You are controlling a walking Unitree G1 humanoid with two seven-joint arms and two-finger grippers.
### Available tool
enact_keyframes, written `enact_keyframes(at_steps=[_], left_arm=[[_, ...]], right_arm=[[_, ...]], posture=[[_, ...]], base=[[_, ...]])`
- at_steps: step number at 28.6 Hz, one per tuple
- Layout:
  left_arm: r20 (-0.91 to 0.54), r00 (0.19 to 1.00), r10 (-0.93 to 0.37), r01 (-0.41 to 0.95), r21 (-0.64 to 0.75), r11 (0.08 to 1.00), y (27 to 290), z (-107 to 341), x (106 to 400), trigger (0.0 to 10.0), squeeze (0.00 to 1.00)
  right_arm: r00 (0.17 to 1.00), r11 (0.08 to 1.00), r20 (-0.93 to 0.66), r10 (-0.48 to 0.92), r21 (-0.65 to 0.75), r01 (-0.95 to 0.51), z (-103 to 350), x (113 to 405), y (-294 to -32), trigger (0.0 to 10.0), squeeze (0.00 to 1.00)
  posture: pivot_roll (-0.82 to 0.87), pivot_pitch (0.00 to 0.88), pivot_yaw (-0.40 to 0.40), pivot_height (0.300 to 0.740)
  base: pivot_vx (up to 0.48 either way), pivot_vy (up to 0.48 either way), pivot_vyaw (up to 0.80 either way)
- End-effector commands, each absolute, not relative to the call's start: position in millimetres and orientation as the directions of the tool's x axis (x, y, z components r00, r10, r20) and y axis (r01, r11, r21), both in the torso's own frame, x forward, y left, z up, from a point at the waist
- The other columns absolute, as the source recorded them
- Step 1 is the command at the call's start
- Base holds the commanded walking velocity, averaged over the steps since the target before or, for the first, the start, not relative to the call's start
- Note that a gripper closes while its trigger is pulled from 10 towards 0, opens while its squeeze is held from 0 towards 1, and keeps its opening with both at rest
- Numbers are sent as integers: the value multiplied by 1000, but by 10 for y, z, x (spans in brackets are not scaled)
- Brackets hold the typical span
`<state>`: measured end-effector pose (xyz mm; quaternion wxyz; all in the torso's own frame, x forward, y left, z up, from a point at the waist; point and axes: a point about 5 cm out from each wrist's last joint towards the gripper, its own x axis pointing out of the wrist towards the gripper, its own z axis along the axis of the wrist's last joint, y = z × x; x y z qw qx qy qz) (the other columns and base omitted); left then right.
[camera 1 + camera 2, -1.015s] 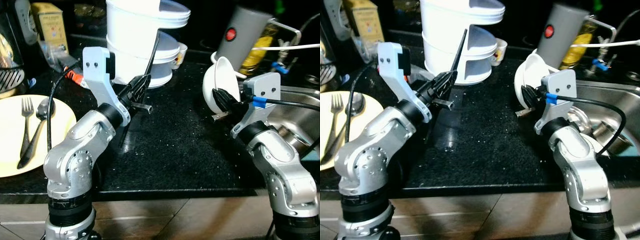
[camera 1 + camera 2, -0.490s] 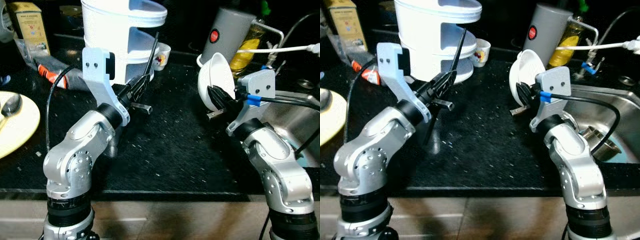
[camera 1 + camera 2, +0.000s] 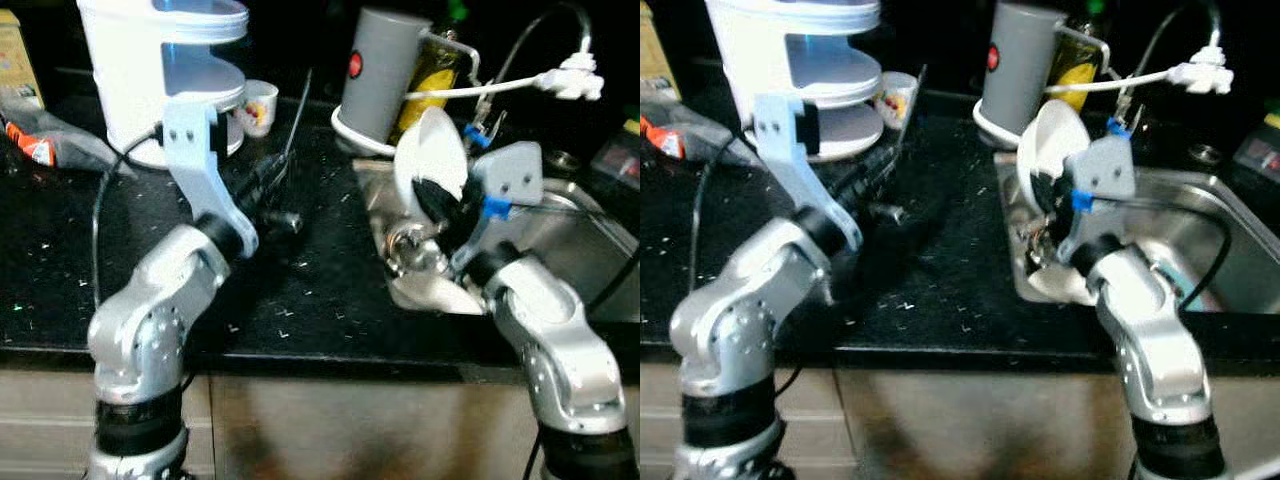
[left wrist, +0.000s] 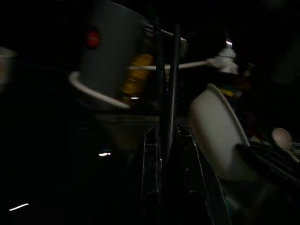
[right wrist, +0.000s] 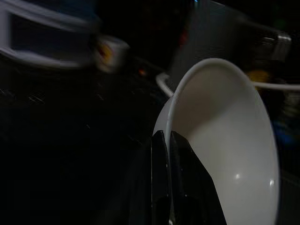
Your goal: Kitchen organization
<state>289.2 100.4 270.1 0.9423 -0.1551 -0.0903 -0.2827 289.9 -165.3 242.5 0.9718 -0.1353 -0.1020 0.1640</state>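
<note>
The right gripper (image 3: 432, 195) has its two black fingers (image 5: 161, 183) pinched together over the rim of a white bowl (image 3: 430, 165), one finger inside the rim and one outside. It holds the bowl up on edge above the near left corner of the steel sink (image 3: 590, 235), just where the sink meets the black countertop (image 3: 300, 290). The bowl's open face is turned to the robot's right, toward the sink, and its foot toward the counter; its axis therefore lies roughly level, tipped a little upward, and the rim stands nearly vertical.

I judge the bowl to be glazed ceramic or hard plastic: stiff, smooth and likely slippery at so narrow a pinch, and breakable if it drops on the steel. A rim grip is the only hold these fingers have on it, and held on edge it can swing about that pinch, so it wants slow moves and a low set-down.

The left gripper (image 3: 272, 172) is closed on a thin black rod (image 3: 296, 115), perhaps a chopstick or skewer; what it is cannot be told. In the left wrist view the rod (image 4: 169, 89) runs straight out from between the fingers. Its long axis points up and away from the robot.

Behind the bowl stand a grey cylinder with a red button (image 3: 378, 65) and a yellow bottle (image 3: 428, 80). A white tiered stand (image 3: 165, 65) and a small printed cup (image 3: 255, 105) sit further left on the counter
</note>
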Motion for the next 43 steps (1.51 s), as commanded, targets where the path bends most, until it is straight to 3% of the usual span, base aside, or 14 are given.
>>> enact_keyframes(at_steps=[1,15,21,35,43], left_arm=[[255,822,-509,565,-247,788,973,2693,2903,10000,0],[256,819,-513,569,-247,784,969,2682,2897,10000,0],[256,818,-516,571,-249,782,958,2679,2889,10000,0],[264,821,-506,566,-267,780,951,2671,2913,10000,0],[248,815,-524,574,-220,788,933,2662,2911,10000,0]], right_arm=[[925,897,151,350,-338,-284,2419,2902,-1638,10000,0],[914,851,99,394,-415,-322,2327,3014,-1439,10000,0],[913,850,101,395,-416,-322,2326,3021,-1427,10000,0],[923,853,100,372,-428,-298,2320,3100,-1380,10000,0],[949,836,-107,296,-452,-311,1972,3286,-1316,10000,0]], posture=[[93,2,-165,740],[98,4,-171,740],[98,3,-171,740],[92,0,-171,740],[112,0,-178,740]], base=[[0,0,0],[0,-33,0],[0,-463,0],[0,0,0],[0,0,0]])
